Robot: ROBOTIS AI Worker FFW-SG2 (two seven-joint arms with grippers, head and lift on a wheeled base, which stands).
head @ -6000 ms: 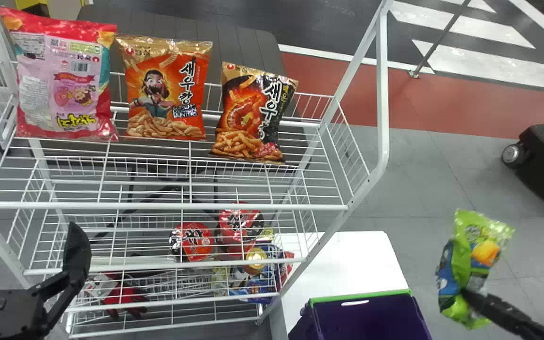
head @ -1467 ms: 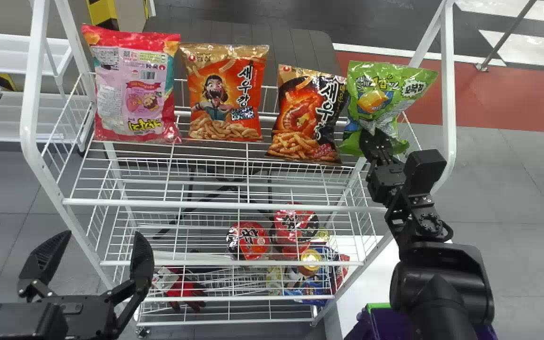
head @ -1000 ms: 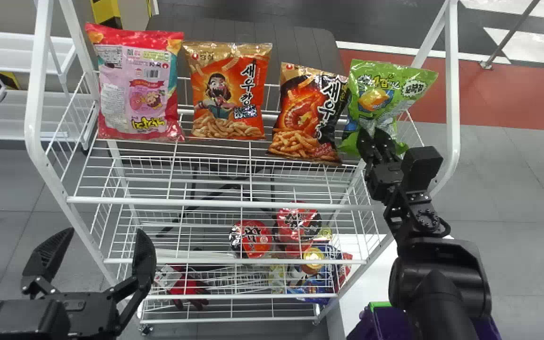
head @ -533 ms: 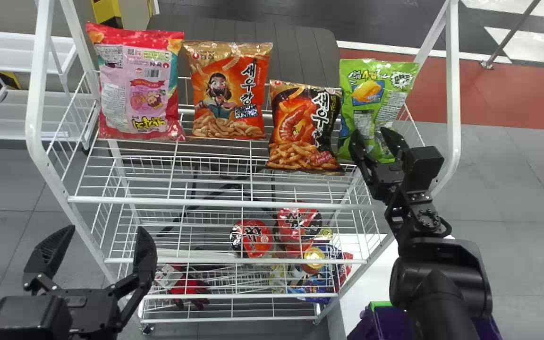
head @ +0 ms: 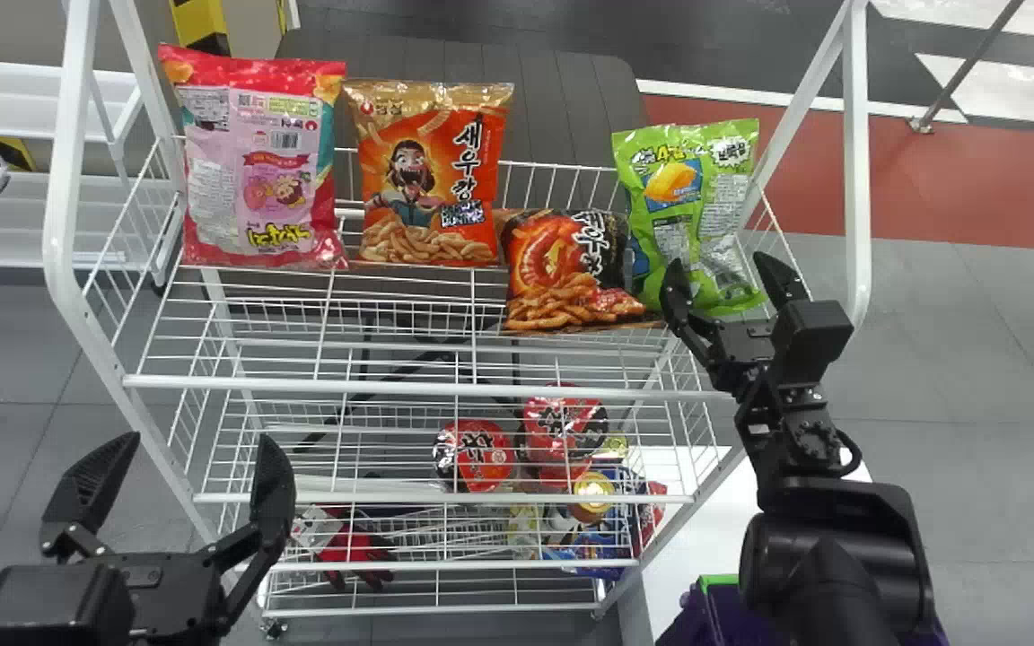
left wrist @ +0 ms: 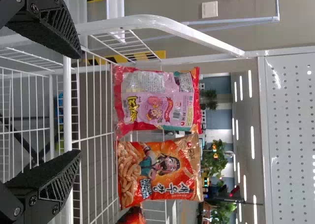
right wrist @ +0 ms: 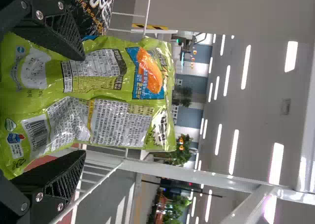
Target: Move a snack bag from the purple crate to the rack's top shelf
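The shiny green plastic snack bag (head: 723, 188) with a yellow chip picture stands on the top shelf of the white wire rack (head: 391, 390), at the robot's right end. The black right gripper (head: 722, 267) is at the bottom part of the bag, in front of it. Its two flat fingers are wide apart, one near each side of the bag. I cannot tell if they touch it.

Right next to the green bag, on its left, is a black and orange snack bag (head: 562, 260) with a gold edge. It sits low, with its top tipped back. Next comes an orange snack bag (head: 432, 188) with a gold top and a yelling face on it. At the left end is a big pink and red snack bag (head: 252, 170). Both of these stand up.

Lower down in the rack are two round red and black cups, one (head: 474, 456) beside the other (head: 564, 426), and a red and dark glove (head: 351, 549).

The purple crate (head: 701, 624) with a green rim is down by the white table (head: 661, 467), partly behind the right arm. The black left gripper (head: 199, 444) waits in front of the rack's left side, its fingers wide apart.
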